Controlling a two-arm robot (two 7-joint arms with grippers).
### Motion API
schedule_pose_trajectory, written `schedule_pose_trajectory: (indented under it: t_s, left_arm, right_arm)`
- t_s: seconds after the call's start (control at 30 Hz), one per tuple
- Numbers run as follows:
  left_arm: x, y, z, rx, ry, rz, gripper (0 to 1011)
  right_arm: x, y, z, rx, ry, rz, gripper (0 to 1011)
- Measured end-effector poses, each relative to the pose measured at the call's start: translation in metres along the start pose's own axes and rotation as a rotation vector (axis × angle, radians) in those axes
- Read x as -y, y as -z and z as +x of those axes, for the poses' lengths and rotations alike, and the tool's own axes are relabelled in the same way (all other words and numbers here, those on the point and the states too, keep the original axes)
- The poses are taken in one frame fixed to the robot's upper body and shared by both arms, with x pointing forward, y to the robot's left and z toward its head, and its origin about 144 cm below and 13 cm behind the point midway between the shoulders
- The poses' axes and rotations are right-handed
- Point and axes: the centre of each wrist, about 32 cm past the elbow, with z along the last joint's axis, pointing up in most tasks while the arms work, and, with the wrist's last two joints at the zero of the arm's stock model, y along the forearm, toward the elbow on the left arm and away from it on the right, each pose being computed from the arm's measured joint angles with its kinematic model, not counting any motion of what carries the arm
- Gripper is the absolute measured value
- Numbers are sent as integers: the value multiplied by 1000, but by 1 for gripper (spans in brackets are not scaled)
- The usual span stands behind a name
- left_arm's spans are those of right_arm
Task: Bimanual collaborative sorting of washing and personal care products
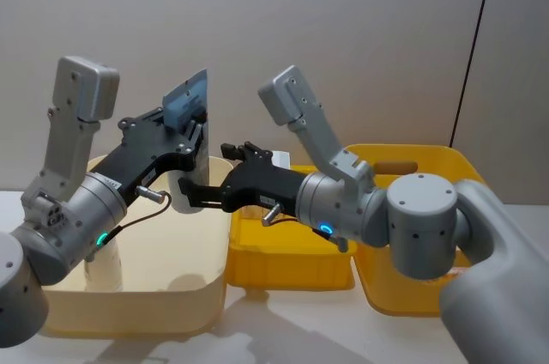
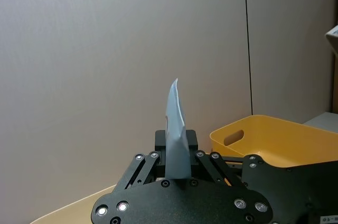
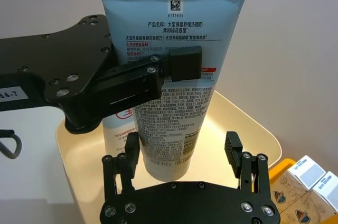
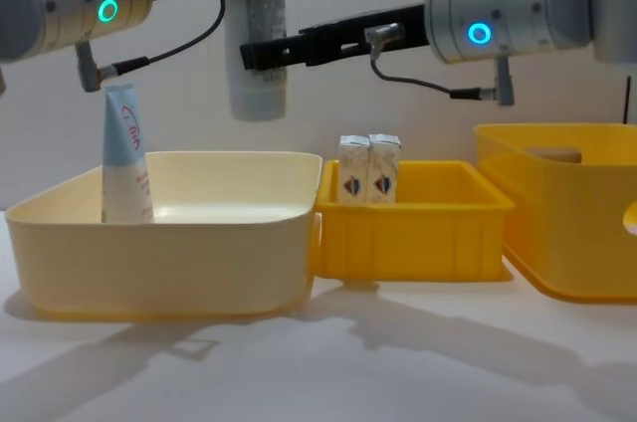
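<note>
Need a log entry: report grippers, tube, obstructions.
Left gripper shut on tube, above cream bin. Right gripper open around its lower end. Nothing blocking.

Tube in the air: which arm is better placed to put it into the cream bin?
Probably left. The left gripper is shut on the tube above the cream bin; the right gripper is open around its lower end.

Cream bin (image 4: 159,253) seemingly touches small yellow bin (image 4: 408,238) on table (image 4: 398,362).
</note>
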Motion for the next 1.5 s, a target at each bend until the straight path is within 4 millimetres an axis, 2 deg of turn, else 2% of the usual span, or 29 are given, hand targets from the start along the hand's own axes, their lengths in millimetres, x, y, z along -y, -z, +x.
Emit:
schedule_pose_trajectory:
  t_s: [0.87, 1.3, 1.4, 1.5]
  left_arm:
    - [4, -7, -2, 7, 25, -30, 215]
    - [5, -7, -2, 9, 24, -35, 214]
    - [5, -7, -2, 9, 24, -36, 215]
    - [5, -7, -2, 9, 24, -36, 215]
  right_arm:
    - [-31, 0, 0, -25, 4, 9, 1001]
    - [-40, -2, 0, -35, -7, 6, 1001]
    - [-41, -2, 0, -37, -10, 6, 964]
    - [-42, -2, 0, -38, -12, 5, 882]
